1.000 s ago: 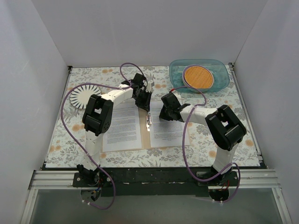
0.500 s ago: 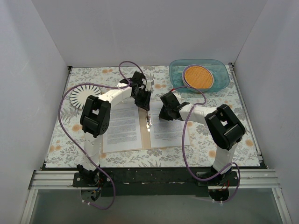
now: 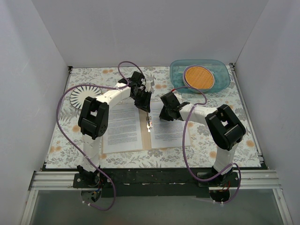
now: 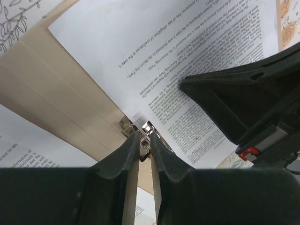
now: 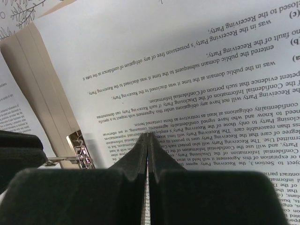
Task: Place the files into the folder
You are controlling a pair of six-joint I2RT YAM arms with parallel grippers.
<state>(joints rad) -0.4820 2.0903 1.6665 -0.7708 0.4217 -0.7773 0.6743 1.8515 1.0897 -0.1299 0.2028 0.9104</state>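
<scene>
Tan cardboard: the folder, open, with the files flat on both covers, one either side of the spine clip.

Top view: the left gripper is just behind the clip. Its elbow has swung slightly outward in the last second, but the sheets are unshifted, so likely nothing is clamped yet.

Left wrist: jaws nearly closed, pinching the clip's wire lever.

Right wrist: the right gripper is fully closed and empty, tips pressing the sheet right of the clip. That sheet's edge stops just short of the clip. A blue tray sits well behind.

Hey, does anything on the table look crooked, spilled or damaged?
Nothing stands out. The left sheet and right sheet sit square on the open folder; the blue tray and striped plate at the back sit level, nothing spilled.
</scene>
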